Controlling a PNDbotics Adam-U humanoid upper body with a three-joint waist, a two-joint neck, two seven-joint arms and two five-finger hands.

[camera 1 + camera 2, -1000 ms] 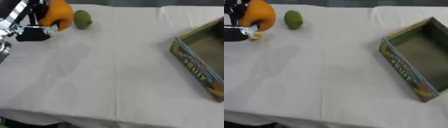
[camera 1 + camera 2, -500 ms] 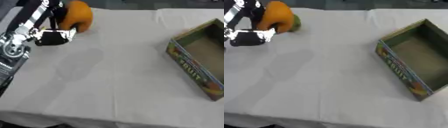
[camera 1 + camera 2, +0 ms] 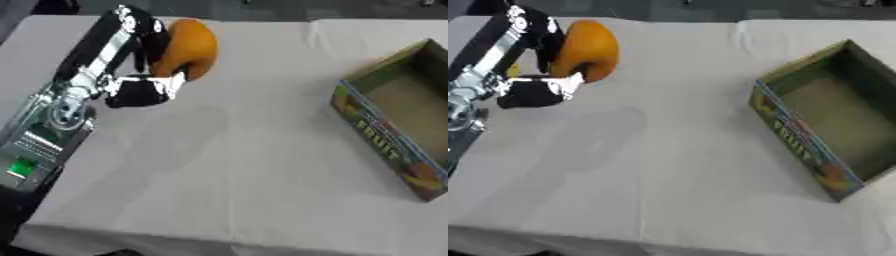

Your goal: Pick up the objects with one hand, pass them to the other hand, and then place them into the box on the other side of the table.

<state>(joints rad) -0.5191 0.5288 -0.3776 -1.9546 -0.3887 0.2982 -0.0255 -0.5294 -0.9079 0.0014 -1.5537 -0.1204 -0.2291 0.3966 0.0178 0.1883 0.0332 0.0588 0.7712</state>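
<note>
One orange fruit (image 3: 185,46), one box (image 3: 826,125), one robot hand (image 3: 140,75).

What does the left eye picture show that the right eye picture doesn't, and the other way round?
Only the left eye view shows a small green patch on the silver forearm at the lower left. The right eye view shows more of the cardboard fruit box; both views cut the box off at the edge. Both show the robot's left hand curled round a large orange rounded object. The right hand appears in neither.
</note>
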